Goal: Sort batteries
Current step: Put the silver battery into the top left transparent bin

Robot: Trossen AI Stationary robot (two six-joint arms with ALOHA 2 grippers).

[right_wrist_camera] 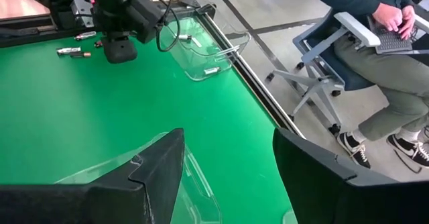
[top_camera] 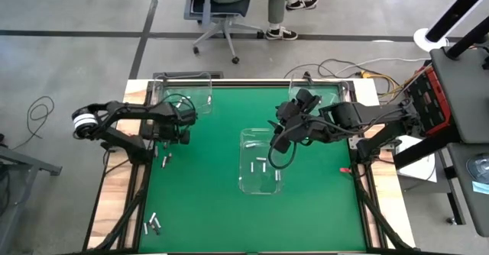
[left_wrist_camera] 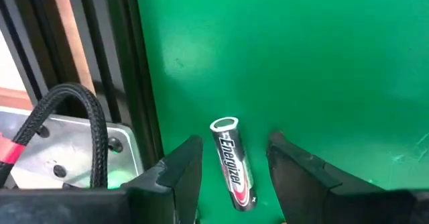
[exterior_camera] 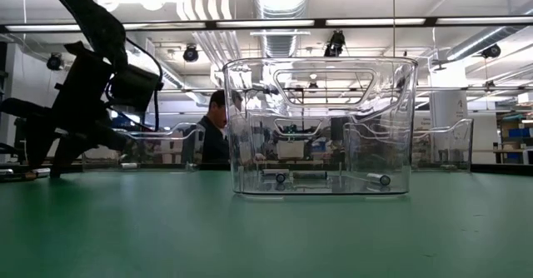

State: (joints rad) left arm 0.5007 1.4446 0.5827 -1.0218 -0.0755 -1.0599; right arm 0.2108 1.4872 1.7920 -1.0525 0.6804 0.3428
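The left gripper is hanging low at the table's left edge with its fingers spread wide to either side of one battery, which is lying flat on the green mat, so a squeeze would likely catch it across its width. The right gripper is waiting above the middle clear bin, fingers apart and holding nothing; that bin is already holding a few batteries. More loose batteries are lying at the near left corner, and the far left bin is holding several, probably another size.
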